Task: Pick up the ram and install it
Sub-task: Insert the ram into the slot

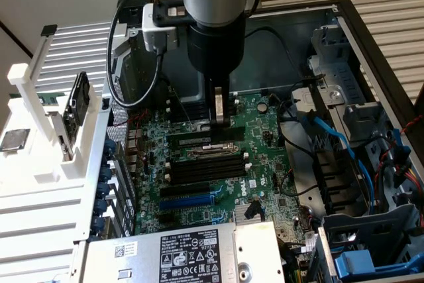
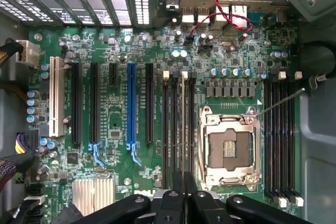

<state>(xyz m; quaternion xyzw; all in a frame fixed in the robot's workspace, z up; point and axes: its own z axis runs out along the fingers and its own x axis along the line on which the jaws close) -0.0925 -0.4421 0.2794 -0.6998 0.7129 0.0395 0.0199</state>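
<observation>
Silver sheet metal lies nearest you: the power supply box (image 1: pixel 179 256), with its black label, is on the near side of the blue expansion slot (image 1: pixel 192 198). Just past that blue slot you see the black memory slots (image 1: pixel 199 167) on the green motherboard (image 1: pixel 265 164). Beyond them the ram (image 1: pixel 191 141) stands on edge, parallel to the blue slot. The gripper (image 1: pixel 222 122) hangs straight over it, its fingers (image 1: pixel 222 107) pinched almost together on the stick's upper edge.

From the wrist you see the ram (image 2: pixel 184 124) edge-on as a thin pale line. It runs out from between the fingers (image 2: pixel 195 198), over the memory slots between the blue slot (image 2: pixel 130 103) and the CPU socket (image 2: pixel 231 150). You cannot tell whether it is seated.

Well apart from the blue slot, on the exterior view's left, a white rack (image 1: pixel 40 117) stands outside the case. Farthest from the blue slot is the grey case wall (image 1: pixel 291 51).
</observation>
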